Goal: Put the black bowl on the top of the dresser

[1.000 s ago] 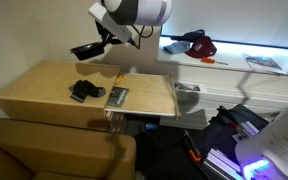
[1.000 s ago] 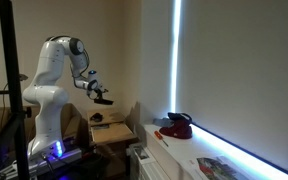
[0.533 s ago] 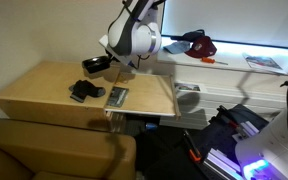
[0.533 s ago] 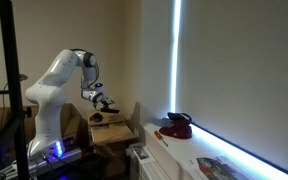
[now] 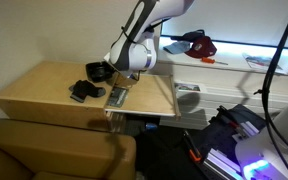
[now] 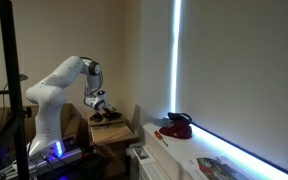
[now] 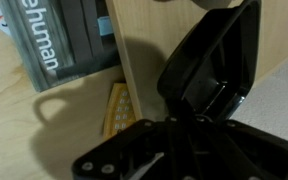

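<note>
The black bowl (image 5: 97, 71) is in my gripper (image 5: 107, 73), low over the back of the dresser's (image 5: 39, 88) tan top; I cannot tell if it touches the wood. In the wrist view the bowl (image 7: 222, 55) fills the right side, and my gripper (image 7: 189, 115) is shut on its rim over the dresser top (image 7: 159, 30). In an exterior view the gripper (image 6: 102, 110) hangs just above the dresser (image 6: 112, 133).
A lumpy black item (image 5: 82, 91) lies on the dresser and a flat grey rectangular item (image 5: 117, 96) in its open drawer, close to the bowl. The grey item (image 7: 54, 45) also shows in the wrist view. A white counter (image 5: 234, 65) holds a red-and-black object (image 5: 196, 43). A brown sofa (image 5: 54, 150) stands in front.
The arm has come down and toward the dresser with the bowl held, from high above the back edge to just over the top beside the lumpy black item.
</note>
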Robot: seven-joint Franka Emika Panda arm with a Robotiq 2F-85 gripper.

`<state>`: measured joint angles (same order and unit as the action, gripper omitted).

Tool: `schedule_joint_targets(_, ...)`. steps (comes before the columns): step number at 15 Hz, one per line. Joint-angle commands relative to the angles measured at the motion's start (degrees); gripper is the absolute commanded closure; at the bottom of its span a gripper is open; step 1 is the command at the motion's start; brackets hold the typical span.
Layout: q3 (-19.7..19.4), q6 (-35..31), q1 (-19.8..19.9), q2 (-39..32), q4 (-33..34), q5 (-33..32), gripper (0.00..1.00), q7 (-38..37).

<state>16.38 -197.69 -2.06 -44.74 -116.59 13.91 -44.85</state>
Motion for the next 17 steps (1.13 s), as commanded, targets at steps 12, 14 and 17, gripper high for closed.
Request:
schedule_joint_targets(12, -7.2, 26.1, -1.1, 16.8, -7.8, 2.4, 0.01, 11.0)
schedule_joint_targets(14, -12.7, 34.0, -1.9, 21.9, -10.1, 0.1, 0.00, 13.3)
schedule_joint_targets(17, -14.5, 38.4, -1.5, 20.8, -7.5, 1.8, 0.00, 15.1)
